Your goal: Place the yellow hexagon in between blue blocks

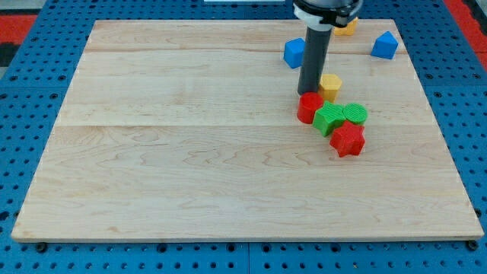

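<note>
My tip (310, 93) rests on the tabletop (190, 152), touching the yellow hexagon (330, 86) at its 9 o'clock side. The hexagon lies below and between two blue blocks: one (294, 52) at 10 o'clock, another (384, 45) at 2 o'clock. There is no gripper here, only the rod.

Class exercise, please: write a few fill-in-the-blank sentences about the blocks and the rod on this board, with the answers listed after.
1. The tip stands just to the view's ____ of the yellow hexagon.
2. The number of blue blocks on the board is ____.
3. The red star touches blocks coloured ____.
4. Directly below the tip in the view lies a block coloured ____.

Answers: left; two; green; red
</note>
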Tool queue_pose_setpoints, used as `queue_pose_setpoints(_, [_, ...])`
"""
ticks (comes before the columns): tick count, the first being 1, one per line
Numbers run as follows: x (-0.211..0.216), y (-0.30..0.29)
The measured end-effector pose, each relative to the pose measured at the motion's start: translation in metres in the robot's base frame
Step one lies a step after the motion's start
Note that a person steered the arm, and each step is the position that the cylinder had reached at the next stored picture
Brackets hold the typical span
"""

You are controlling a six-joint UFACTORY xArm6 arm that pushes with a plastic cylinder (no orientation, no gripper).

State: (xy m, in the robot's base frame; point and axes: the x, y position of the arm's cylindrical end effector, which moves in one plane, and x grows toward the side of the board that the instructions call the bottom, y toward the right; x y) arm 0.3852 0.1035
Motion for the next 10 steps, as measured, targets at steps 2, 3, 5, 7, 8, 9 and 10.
queue_pose_setpoints(2, [0.006,0.036])
queue_pose_setpoints(3, [0.006,0.066])
queue_pose_setpoints(5, [-0.012,0.078])
queue_pose_setpoints(7, [-0.017,0.078])
queue_pose_setpoints(8, [-0.017,0.080])
queue_pose_setpoints(9, [-0.017,0.080])
queue_pose_setpoints(10, [-0.017,0.081])
